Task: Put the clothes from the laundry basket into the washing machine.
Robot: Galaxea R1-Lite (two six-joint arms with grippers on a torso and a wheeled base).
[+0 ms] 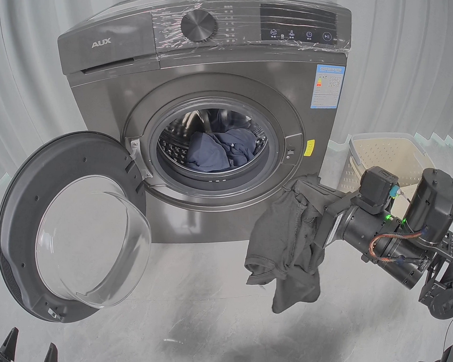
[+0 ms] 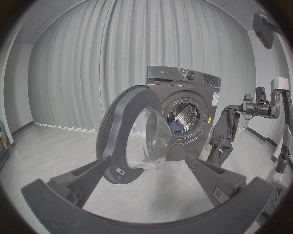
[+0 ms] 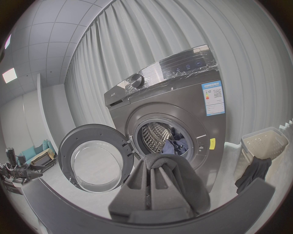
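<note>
The grey washing machine (image 1: 207, 114) stands ahead with its round door (image 1: 71, 224) swung wide to the left. Dark blue clothes (image 1: 219, 149) lie inside the drum. My right gripper (image 3: 150, 179) is shut on a dark grey garment (image 1: 286, 241), which hangs in the air to the lower right of the drum opening; the same dark grey garment (image 2: 224, 134) dangles from the arm in the left wrist view. The cream laundry basket (image 1: 388, 159) stands right of the machine, with a dark cloth (image 3: 255, 172) draped over its rim. My left gripper (image 2: 146, 173) is open, low at the left, holding nothing.
The open door (image 2: 131, 134) juts out over the floor left of the drum. Pleated curtains (image 1: 407, 51) run behind the machine. Bare grey floor (image 1: 193, 303) lies in front of it.
</note>
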